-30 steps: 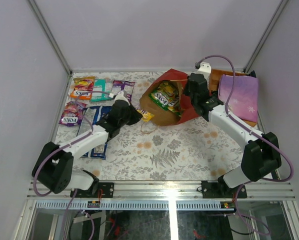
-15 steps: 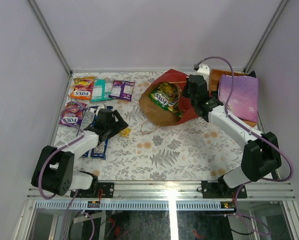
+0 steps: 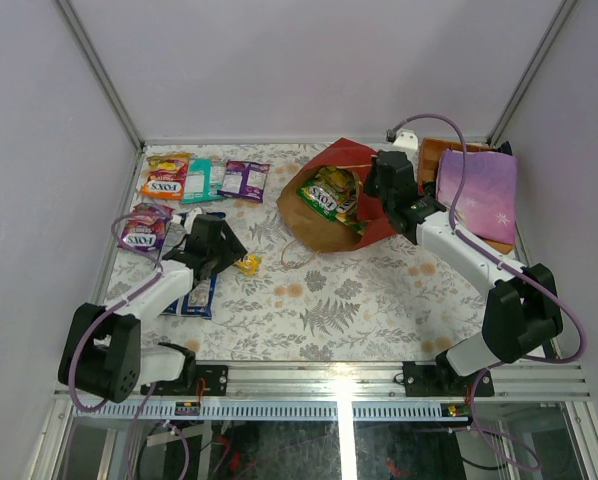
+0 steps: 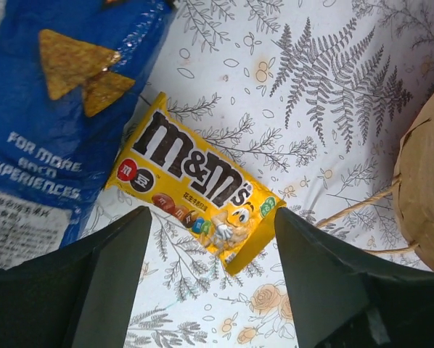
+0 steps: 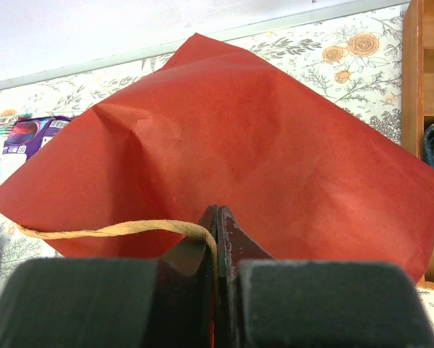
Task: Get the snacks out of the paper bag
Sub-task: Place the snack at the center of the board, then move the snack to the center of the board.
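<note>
Leftward swung the left arm, away from the bag's mouth, and the yellow M&M's packet (image 4: 202,190) went with it. It lay flat on the table (image 3: 379,300), label up, one corner right against a long blue pack (image 4: 50,123). Over it hung the left gripper (image 4: 210,217), jaws spread wide with nothing between them, so that one counted as delivered. Others were already out at the far left: an orange packet (image 3: 165,176), a teal pack (image 3: 199,180) and a purple pack (image 3: 245,180) in a row, with a purple FOX'S bag (image 3: 144,228) nearer. Across the table the paper bag (image 3: 314,228) lay tipped over, mouth facing left, and the right gripper (image 5: 218,217) was clamped tight on its twine handle. Not finished, by my reckoning: a green FOX'S packet (image 3: 329,195) showed in the mouth, with more beneath it.
</note>
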Tool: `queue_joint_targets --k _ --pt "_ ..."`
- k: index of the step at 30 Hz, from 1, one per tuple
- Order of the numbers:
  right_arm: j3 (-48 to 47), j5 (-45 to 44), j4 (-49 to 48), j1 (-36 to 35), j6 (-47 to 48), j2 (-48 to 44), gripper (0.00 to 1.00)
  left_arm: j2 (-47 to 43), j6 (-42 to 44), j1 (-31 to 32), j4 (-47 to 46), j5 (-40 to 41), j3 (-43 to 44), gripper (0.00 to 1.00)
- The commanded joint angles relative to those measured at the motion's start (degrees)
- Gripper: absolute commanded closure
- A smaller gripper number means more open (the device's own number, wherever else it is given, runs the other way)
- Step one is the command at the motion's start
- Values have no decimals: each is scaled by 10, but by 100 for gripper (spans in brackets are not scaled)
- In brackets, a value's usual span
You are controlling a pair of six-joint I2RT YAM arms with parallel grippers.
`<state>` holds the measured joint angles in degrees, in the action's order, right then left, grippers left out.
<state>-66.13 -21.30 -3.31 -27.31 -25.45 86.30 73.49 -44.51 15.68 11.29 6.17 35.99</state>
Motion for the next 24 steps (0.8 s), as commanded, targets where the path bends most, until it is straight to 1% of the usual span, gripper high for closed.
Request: queue_joint_targets --k 1,2,5,8,9,13,18,24 --pt "1 -2 -15 8 1 -1 100 -45 -7 -4 47 46 20 36" --pt "1 -1 -16 8 1 -1 100 -51 -4 -4 45 49 20 43" --pt "1 6 -15 7 -3 1 100 -58 9 -4 42 52 29 76" --pt "3 8 -15 8 -3 0 100 -35 22 -4 23 51 33 97" --pt "3 8 -15 7 -3 -1 100 -20 25 -3 11 52 30 100" --pt "2 9 -12 7 -3 -7 100 57 21 -3 -26 39 19 100" --pt "5 4 -13 8 1 -7 100 110 9 -3 -85 17 -18 100" --pt "1 6 -11 8 0 -1 100 165 20 -3 -100 32 2 100"
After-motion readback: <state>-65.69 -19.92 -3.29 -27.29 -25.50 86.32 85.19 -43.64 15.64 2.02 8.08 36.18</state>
